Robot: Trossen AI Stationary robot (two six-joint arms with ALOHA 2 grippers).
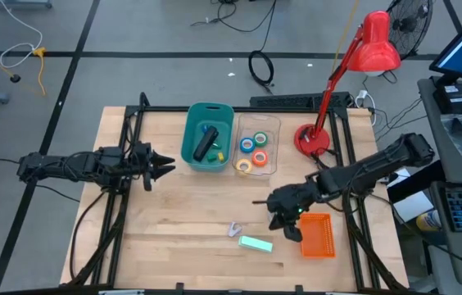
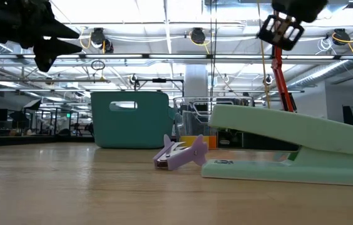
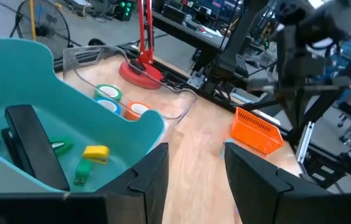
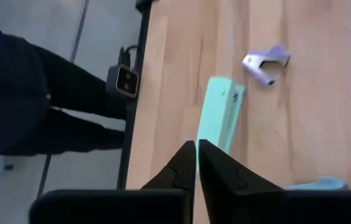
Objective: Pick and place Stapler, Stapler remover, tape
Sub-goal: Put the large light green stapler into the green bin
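Note:
A black stapler [image 1: 205, 146] [image 3: 32, 146] lies slanted in the teal bin [image 1: 190, 152]. The tape rolls, green [image 1: 246, 145], blue [image 1: 261, 138], orange-red [image 1: 259, 156] and yellow [image 1: 243, 165], lie in the clear tray [image 1: 274, 131]. A purple staple remover [image 1: 234, 229] [image 4: 266, 65] and a mint-green stapler [image 1: 255, 243] [image 4: 220, 115] lie on the table near its near edge. My right gripper [image 1: 287, 223] [image 4: 196, 152] hovers shut above the mint-green stapler, right of the remover. My left gripper [image 1: 165, 168] [image 3: 195, 168] is open, raised just left of the bin.
An orange basket [image 1: 317, 235] [image 3: 256, 129] sits right of the mint-green stapler, under my right arm. A red desk lamp [image 1: 311, 139] stands at the far right corner. Small coloured items [image 3: 91, 155] lie in the bin beside the black stapler. Bare wood shows in the table's middle and left.

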